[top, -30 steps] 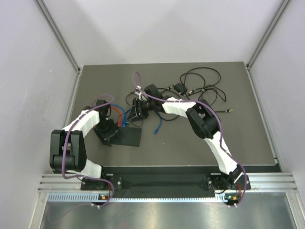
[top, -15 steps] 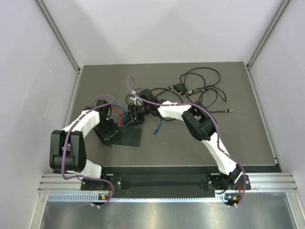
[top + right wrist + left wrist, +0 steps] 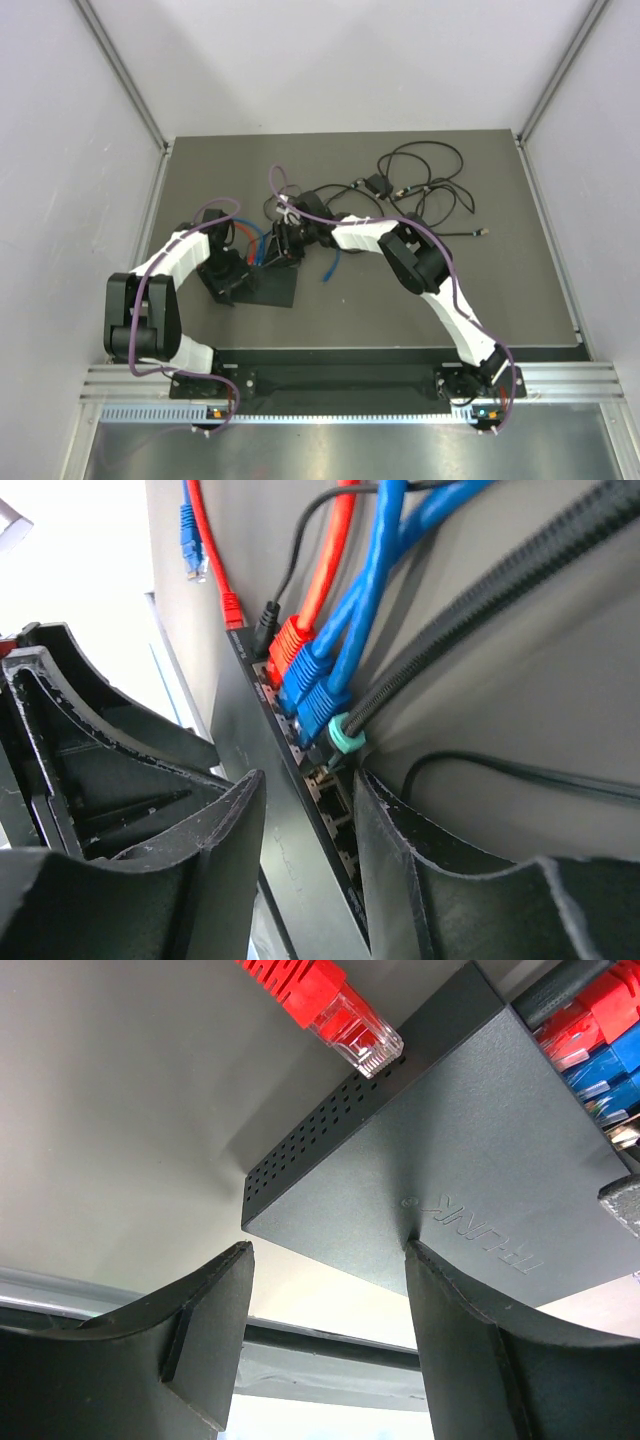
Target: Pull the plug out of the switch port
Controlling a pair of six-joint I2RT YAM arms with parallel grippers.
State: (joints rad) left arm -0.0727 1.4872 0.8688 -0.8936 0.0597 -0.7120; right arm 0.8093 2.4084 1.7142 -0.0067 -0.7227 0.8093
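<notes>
Right wrist view: right gripper (image 3: 308,780) has slid up to the switch (image 3: 262,742), fingers apart but narrowing, just short of the green-collared plug (image 3: 343,738). Near the bench (image 3: 500,290)'s left edge, left gripper (image 3: 328,1247) stands wide open over the switch's corner. The pull looks close.

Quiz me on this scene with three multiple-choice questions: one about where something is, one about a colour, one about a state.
1. Which gripper is at the switch's port row? A left, B right, C neither.
2. The collar on the braided cable's plug is: A teal, B yellow, C white.
3. The left gripper is: A shut on a cable, B open, C out of view.
Answers: B, the right gripper faces the port row; A, the collar shows teal; B, its jaws stand apart at the switch's corner.
</notes>
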